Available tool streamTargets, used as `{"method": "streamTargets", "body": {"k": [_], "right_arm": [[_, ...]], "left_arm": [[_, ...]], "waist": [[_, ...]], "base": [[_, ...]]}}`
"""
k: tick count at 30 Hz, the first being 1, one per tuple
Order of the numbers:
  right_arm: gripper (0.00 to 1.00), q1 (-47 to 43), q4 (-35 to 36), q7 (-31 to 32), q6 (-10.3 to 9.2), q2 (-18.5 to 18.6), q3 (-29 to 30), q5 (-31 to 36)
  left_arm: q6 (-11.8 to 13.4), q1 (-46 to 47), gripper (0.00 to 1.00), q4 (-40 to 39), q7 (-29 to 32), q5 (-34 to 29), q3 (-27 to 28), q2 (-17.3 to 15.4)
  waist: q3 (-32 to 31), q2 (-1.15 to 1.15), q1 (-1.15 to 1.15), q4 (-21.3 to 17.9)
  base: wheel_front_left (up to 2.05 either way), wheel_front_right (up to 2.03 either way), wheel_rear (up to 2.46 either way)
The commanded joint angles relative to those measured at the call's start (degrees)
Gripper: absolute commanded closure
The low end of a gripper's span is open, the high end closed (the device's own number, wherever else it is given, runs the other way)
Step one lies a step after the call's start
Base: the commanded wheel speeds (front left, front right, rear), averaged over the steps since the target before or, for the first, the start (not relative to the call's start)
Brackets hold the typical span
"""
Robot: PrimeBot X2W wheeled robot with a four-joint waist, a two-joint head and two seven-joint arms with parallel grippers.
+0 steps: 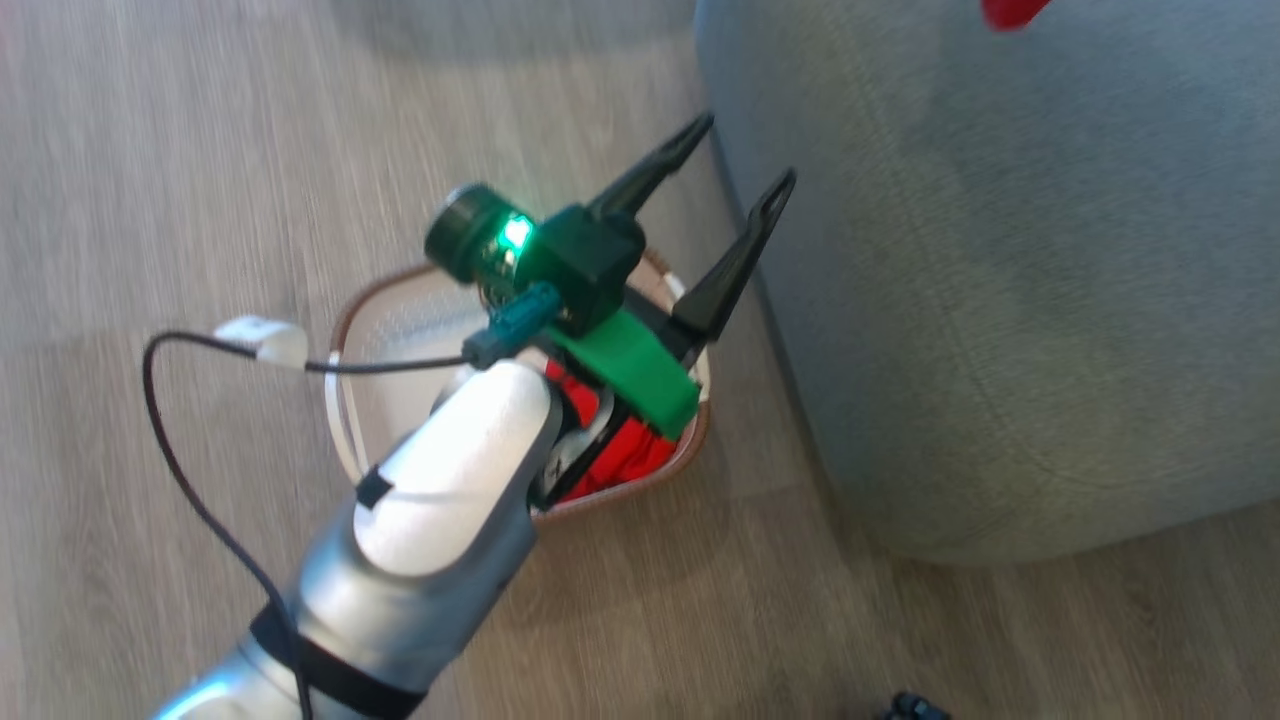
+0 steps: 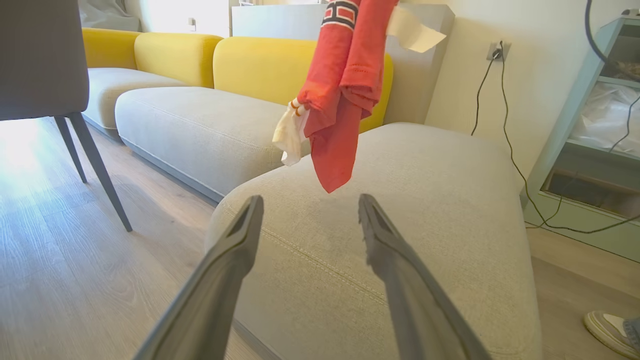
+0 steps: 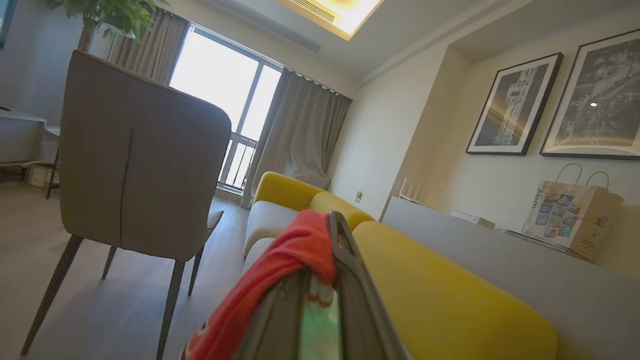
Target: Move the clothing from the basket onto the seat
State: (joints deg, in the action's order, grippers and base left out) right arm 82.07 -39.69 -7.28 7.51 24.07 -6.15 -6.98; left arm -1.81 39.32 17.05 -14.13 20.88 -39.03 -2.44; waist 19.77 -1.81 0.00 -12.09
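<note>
The white basket (image 1: 345, 320) with a brown rim stands on the floor against the grey seat (image 1: 1000, 300). Red clothing (image 1: 630, 460) lies in its near right end, partly hidden by my left arm. My left gripper (image 1: 748, 150) hovers over the basket, open and holding nothing, its fingers aimed at the seat's edge. In the left wrist view the left gripper (image 2: 310, 199) faces the seat (image 2: 425, 200), and the red jersey (image 2: 340, 85) hangs from above over the cushion. My right gripper (image 3: 327, 235) is shut on that jersey (image 3: 280, 265). A red scrap of the jersey (image 1: 1010, 12) shows at the top edge.
A grey chair (image 2: 40, 60) on thin dark legs stands on the wood floor to the left. A grey and yellow sofa (image 2: 200, 125) runs behind the seat. A power cable (image 2: 500, 125) and a pale green shelf unit (image 2: 590, 150) are at the right. A person's shoe (image 2: 610, 332) is nearby.
</note>
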Motion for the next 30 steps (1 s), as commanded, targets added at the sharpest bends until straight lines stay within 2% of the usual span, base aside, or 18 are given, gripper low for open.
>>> {"method": "streamTargets", "body": {"k": [1,5,8,14,19,30], "right_arm": [[1.00,3.1,0.3,0.1,-0.02,1.1,1.5,0.6],[1.00,5.1,-3.8,-1.1,-0.02,3.5,2.8,1.9],[1.00,4.9,-6.8,-2.7,-0.02,4.0,4.0,2.5],[1.00,1.5,-13.6,-4.7,-0.02,2.5,6.2,3.8],[1.00,-2.1,-20.0,-3.9,-0.02,0.8,5.3,4.3],[1.00,-4.7,-27.7,-4.1,-0.02,0.1,5.4,5.4]], "left_arm": [[0.3,2.9,0.00,-2.7,0.2,-0.8,1.2,-0.5],[0.7,4.8,0.00,-4.0,1.0,-1.7,0.9,-0.7],[0.9,5.7,0.00,-4.9,1.6,-2.2,0.7,-1.1],[1.4,6.6,0.00,-6.2,2.5,-2.9,0.4,-2.0],[1.7,6.7,0.00,-7.0,3.2,-3.2,0.1,-2.6],[1.7,7.0,0.00,-7.6,3.9,-2.9,-0.4,-3.3]], "waist": [[3.8,0.00,0.00,1.7],[7.1,0.00,0.00,2.1],[9.0,0.00,0.00,2.1],[11.9,0.00,0.00,1.5],[13.2,0.00,0.00,1.2],[15.3,0.00,0.00,1.7]], "base": [[0.00,0.00,0.00],[0.00,0.00,0.00],[0.00,0.00,0.00],[0.00,0.00,0.00],[0.00,0.00,0.00],[0.00,0.00,0.00]]}}
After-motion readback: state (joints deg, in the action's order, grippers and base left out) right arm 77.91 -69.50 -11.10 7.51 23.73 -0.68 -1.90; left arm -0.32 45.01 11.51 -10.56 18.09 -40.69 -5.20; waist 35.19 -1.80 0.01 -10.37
